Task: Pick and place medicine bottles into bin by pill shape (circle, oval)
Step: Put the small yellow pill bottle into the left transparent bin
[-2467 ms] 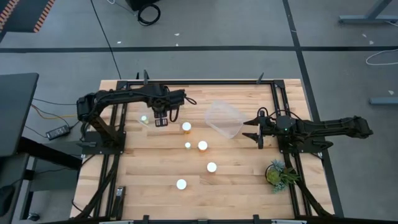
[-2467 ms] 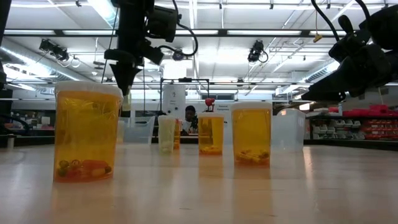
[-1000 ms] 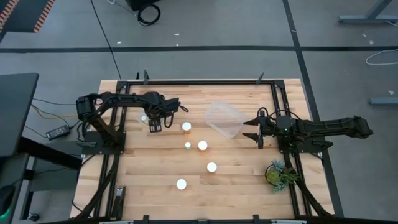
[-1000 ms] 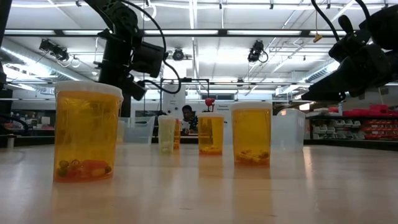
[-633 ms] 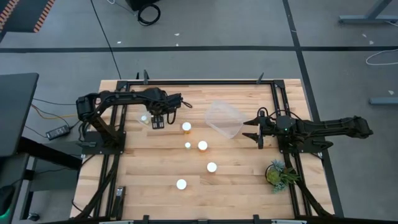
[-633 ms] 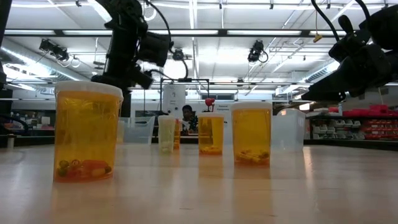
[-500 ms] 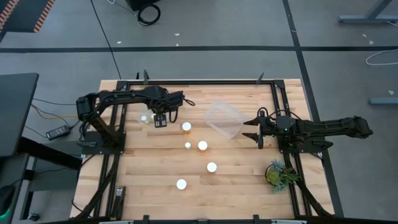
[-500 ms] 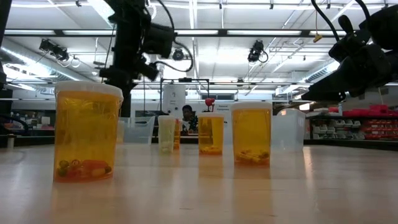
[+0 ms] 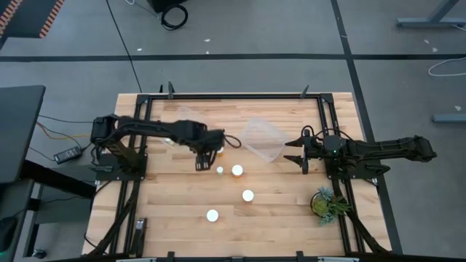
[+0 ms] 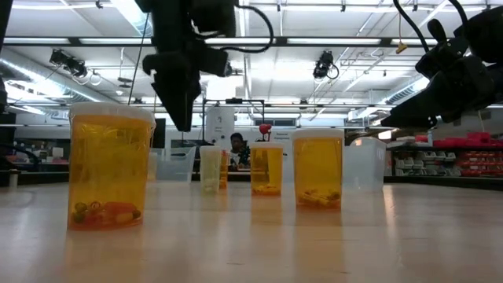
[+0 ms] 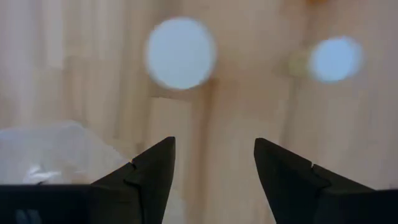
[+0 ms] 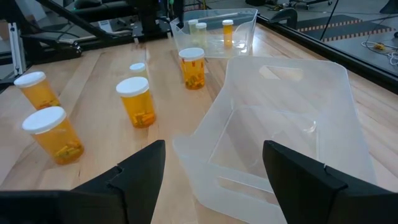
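Five bottles (image 12: 136,101) stand on the open table, three more in the far bin (image 12: 214,34). The near bin (image 12: 289,127) is empty. Left gripper (image 9: 202,160), fingers apart and empty, hides one bottle from above. Right gripper (image 9: 291,153) is open beside the near bin.

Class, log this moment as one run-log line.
left gripper: open, empty, above bottles | right gripper: open, idle beside clear bin | bottle on table
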`<state>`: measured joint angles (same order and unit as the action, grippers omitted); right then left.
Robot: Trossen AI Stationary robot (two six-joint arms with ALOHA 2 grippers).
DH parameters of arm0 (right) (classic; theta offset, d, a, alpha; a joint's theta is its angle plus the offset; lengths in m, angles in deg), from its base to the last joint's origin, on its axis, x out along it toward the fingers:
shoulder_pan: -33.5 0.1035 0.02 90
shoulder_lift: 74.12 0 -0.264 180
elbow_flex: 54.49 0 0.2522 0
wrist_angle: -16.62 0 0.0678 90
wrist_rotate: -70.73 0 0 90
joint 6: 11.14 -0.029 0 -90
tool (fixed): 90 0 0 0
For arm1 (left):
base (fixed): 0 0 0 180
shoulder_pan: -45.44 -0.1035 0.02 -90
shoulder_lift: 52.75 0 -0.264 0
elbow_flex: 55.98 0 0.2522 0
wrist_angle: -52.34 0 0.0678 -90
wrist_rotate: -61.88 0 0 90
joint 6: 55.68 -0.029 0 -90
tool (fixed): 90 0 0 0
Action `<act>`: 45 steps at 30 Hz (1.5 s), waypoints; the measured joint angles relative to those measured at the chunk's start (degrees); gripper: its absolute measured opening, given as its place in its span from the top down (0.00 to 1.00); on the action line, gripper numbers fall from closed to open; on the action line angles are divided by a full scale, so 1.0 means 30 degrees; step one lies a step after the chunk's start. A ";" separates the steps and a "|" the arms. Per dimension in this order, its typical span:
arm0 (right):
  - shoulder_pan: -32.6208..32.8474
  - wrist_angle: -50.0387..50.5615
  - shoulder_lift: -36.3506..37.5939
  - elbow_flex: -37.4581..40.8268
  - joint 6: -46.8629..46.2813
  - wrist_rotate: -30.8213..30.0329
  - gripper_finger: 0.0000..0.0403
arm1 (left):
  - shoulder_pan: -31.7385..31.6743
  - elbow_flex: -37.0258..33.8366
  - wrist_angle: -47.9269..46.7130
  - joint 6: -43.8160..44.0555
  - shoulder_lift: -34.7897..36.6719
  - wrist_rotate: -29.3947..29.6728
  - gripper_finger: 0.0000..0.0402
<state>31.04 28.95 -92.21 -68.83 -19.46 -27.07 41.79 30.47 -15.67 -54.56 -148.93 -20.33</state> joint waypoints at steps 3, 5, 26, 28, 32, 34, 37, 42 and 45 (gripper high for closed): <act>0.0000 0.0006 -0.0008 0.0000 0.0000 -0.0007 0.32 | 0.0770 0.0012 0.0653 0.0980 -0.0340 -0.0622 0.43; 0.0000 -0.0013 -0.0023 0.0000 0.0000 0.0000 0.32 | 0.1227 0.0052 0.1331 0.1326 -0.0627 -0.0934 0.43; -0.0003 -0.0011 -0.0256 0.0000 0.0000 -0.0007 0.32 | 0.2577 0.0070 0.5162 0.1419 -0.3545 -0.1688 0.43; -0.0006 -0.0001 -0.0242 0.0000 0.0000 -0.0007 0.32 | 0.2608 0.0049 0.5096 0.1399 -0.3549 -0.1695 0.43; 0.0000 -0.0047 -0.0242 0.0000 0.0000 -0.0007 0.32 | 0.2795 0.0070 0.5414 0.1003 -0.3573 -0.1695 0.43; -0.0007 -0.0067 -0.0241 0.0000 0.0000 -0.0007 0.32 | 0.2825 0.0070 0.5579 0.0804 -0.3570 -0.1695 0.44; -0.0004 -0.0052 -0.0249 0.0000 0.0000 -0.0007 0.32 | 0.2901 0.0070 0.5661 0.0740 -0.3577 -0.1698 0.49; -0.0007 -0.0030 -0.0249 0.0000 0.0000 -0.0007 0.32 | 0.2894 0.0070 0.5691 0.0695 -0.3577 -0.1695 0.59; -0.0007 -0.0023 -0.0249 0.0000 0.0000 -0.0007 0.32 | 0.2894 0.0070 0.5688 0.0698 -0.3577 -0.1693 0.66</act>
<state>31.02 28.88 -92.95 -68.83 -19.46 -27.09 50.47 30.68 1.39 -52.46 -159.66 -25.41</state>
